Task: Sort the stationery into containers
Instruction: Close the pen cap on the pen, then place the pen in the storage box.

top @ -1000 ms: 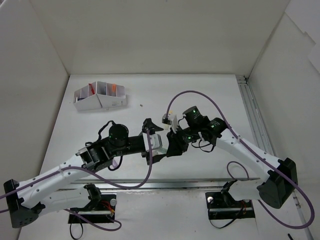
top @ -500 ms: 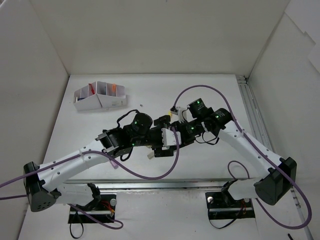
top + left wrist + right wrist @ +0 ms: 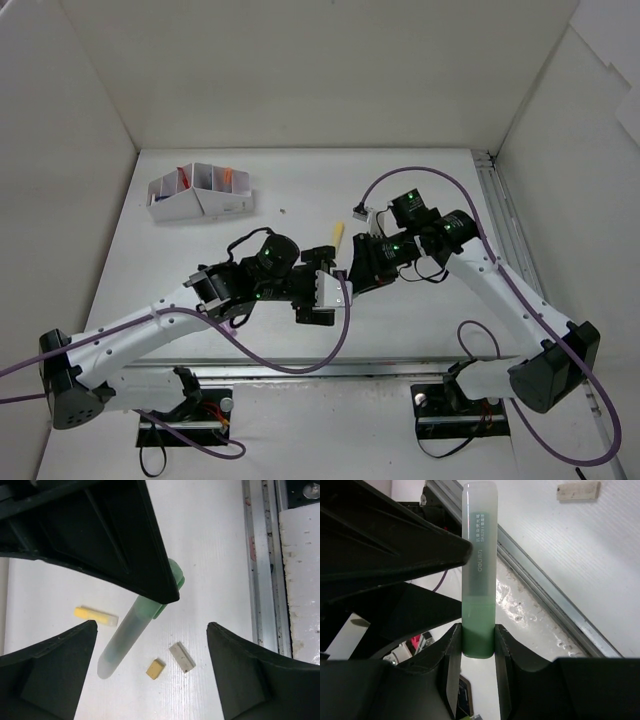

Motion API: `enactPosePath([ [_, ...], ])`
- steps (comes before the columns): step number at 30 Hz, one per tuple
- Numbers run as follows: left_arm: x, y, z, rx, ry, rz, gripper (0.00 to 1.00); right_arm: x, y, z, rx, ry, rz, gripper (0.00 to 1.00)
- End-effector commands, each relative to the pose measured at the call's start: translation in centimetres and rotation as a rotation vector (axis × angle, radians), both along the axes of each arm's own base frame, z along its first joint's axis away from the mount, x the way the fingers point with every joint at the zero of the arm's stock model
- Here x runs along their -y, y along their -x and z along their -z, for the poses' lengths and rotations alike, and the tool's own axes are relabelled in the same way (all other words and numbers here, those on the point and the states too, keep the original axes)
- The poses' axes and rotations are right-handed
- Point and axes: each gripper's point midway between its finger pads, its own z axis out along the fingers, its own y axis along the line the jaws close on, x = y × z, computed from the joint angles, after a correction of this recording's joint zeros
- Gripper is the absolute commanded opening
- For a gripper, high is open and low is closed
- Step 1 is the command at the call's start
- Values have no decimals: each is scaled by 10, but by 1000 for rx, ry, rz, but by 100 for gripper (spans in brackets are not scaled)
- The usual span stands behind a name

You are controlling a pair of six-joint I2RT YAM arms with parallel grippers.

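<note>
My right gripper [image 3: 478, 637] is shut on a green marker [image 3: 479, 555], gripped at its green end with the clear barrel pointing away. The marker also shows in the left wrist view [image 3: 135, 630], held above the table. My left gripper [image 3: 150, 680] is open and empty, its jaws wide apart just below the marker. On the table under it lie a yellow marker [image 3: 96, 616], a tan eraser [image 3: 155, 669] and a pale grey eraser block [image 3: 181, 657]. From above, both grippers [image 3: 330, 287] [image 3: 352, 278] meet mid-table. The white organizer box [image 3: 198, 192] stands at the far left.
The yellow marker [image 3: 338, 236] lies just beyond the grippers in the top view. A tiny dark speck [image 3: 360, 212] lies behind it. A metal rail [image 3: 505, 240] runs along the table's right side. White walls enclose the table.
The right gripper has risen, uncovering the yellow marker. The left gripper has moved down, still close to the right one.
</note>
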Motion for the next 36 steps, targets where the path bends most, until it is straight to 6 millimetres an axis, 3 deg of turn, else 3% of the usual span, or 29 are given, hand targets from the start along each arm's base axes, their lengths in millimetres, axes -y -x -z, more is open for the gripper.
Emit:
enactPosePath([
  [1,16,8,-21,44,42,104,80,-5,14,-32,-15,-109,-55,0],
  [2,18,7,-21,41,40,105,80,-6,15,-33,-15,-111,-59,0],
  [5,27,4,-17,22,29,113,68,-8,12,-34,-17,-112,-59,0],
  [7,32,2,-13,14,19,120,52,-10,9,-33,-24,-114,-66,0],
  [11,34,-4,-21,24,37,89,0,-11,5,-33,-14,-105,-62,0],
  [14,34,-7,-27,47,74,69,0,-10,-1,-33,19,-89,-49,0],
  [15,34,-8,-31,62,93,63,0,-10,-3,-33,35,-84,-49,8],
  [16,32,-12,-36,77,107,36,0,-7,-11,-34,73,-62,-24,25],
  [17,30,-14,-32,78,107,16,0,-4,-16,-35,103,-52,-8,30],
  [18,32,-17,-37,95,141,0,0,1,-25,-32,141,-12,29,80],
  [19,25,-26,-35,89,146,-45,0,6,-34,-38,183,-1,65,98],
  [23,2,-63,-40,58,199,-182,0,39,-80,-55,362,76,299,98],
  [25,-19,-87,-44,35,235,-264,0,65,-104,-63,438,119,449,98],
  [26,-26,-95,-47,33,254,-287,0,72,-109,-67,452,122,492,98],
  [27,-45,-115,-48,37,273,-362,0,86,-118,-68,489,144,572,98],
  [29,-64,-143,-57,17,353,-481,0,104,-131,-78,557,133,688,98],
  [30,-73,-153,-55,-11,366,-519,0,109,-133,-69,550,142,714,98],
  [31,-97,-175,-66,5,413,-584,0,116,-137,-70,561,139,750,98],
  [33,-112,-201,-67,-47,473,-646,0,129,-141,-70,590,154,803,98],
  [35,-136,-231,-81,-7,544,-681,0,137,-143,-68,612,174,816,98],
  [36,-141,-250,-67,-47,556,-725,0,138,-143,-64,619,179,815,98],
])
